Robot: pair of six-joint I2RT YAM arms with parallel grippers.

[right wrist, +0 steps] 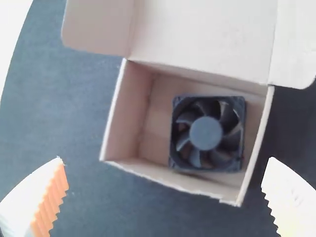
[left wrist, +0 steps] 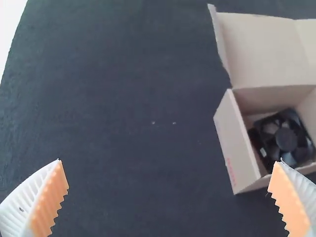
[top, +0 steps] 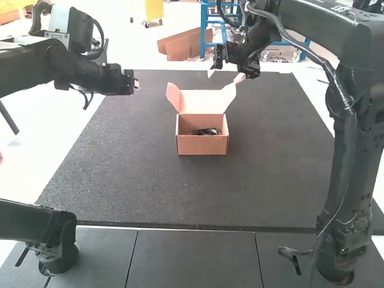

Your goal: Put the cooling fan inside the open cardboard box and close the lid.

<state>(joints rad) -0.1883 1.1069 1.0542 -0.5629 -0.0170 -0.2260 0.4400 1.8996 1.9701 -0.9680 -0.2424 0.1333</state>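
Black square cooling fan (right wrist: pixel 207 133) flat inside small brown cardboard box (top: pixel 202 144), lid (top: pixel 201 99) up, on dark bench mat (top: pixel 120 168). Right gripper (top: pixel 225 73) high over box's back, fingers wide apart, holding nothing. Left gripper (top: pixel 134 83) well off to the side, arm stretched level, fingers wide apart too.

We see two black arms. The left arm (top: pixel 72 69) is made of thick rounded segments, with a pale grey plate (top: pixel 60 25) on its upper housing and black cables (top: pixel 90 96) looping under it. The right arm (top: pixel 354 126) is a tall dark column on a round base (top: pixel 336 270), with a black cable (top: pixel 332 81) along its side. On the left gripper (left wrist: pixel 167 164) we see white ribbed fingers (left wrist: pixel 24 210) with saw-toothed orange pads (left wrist: pixel 49 197). The right gripper (right wrist: pixel 164 160) looks similar, but only one of its pads shows orange.
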